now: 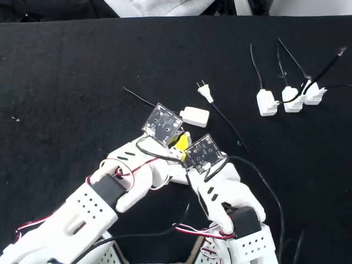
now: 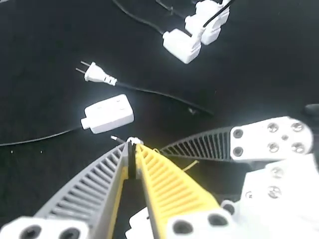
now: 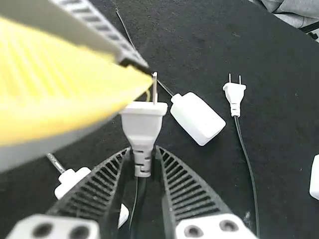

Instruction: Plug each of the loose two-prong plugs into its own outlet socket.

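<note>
One white two-prong plug [image 3: 142, 119] stands prongs-up in the right gripper [image 3: 142, 152], whose black fingers clamp its ribbed neck. The left gripper [image 2: 130, 149], one finger yellow and one grey, is pinched narrow over the plug's prongs, and the yellow finger hides one of them. Just beyond lies a white outlet socket [image 1: 195, 116], and near it a loose plug [image 1: 204, 91] on its black cord. Three more sockets [image 1: 291, 99] cluster well apart on the black table [image 1: 66, 82].
</note>
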Tool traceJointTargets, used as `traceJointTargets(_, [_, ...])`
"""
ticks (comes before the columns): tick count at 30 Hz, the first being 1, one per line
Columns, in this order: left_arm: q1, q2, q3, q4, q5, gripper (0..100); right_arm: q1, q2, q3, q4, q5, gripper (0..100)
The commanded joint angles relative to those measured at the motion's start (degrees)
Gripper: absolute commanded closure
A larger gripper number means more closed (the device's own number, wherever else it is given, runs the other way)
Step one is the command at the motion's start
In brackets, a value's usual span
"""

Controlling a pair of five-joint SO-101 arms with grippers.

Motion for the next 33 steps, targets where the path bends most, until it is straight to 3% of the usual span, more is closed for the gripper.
traceJointTargets(1, [0.40,1.93,-1.01,0.00,-0.44,97,-0.70,-5.49,-1.19,0.35,-0.44,98.8])
traceJointTargets(8, [-2.95,5.45,-1.27,-0.09,-0.44,97,-0.97,-5.49,-2.59,2.20,-0.44,98.8])
traceJointTargets(22, [-3.12,5.36,-3.30,0.62,-0.44,97,-1.14,-5.49,-2.77,2.02,-0.44,98.8])
traceJointTargets(28, [-3.12,5.36,-8.40,4.84,-0.44,97,-6.77,-5.58,-2.86,2.29,0.00,98.8])
traceJointTargets(33, [-3.30,5.36,-8.66,5.63,-0.44,97,-7.47,-5.58,-2.86,2.11,0.09,98.8])
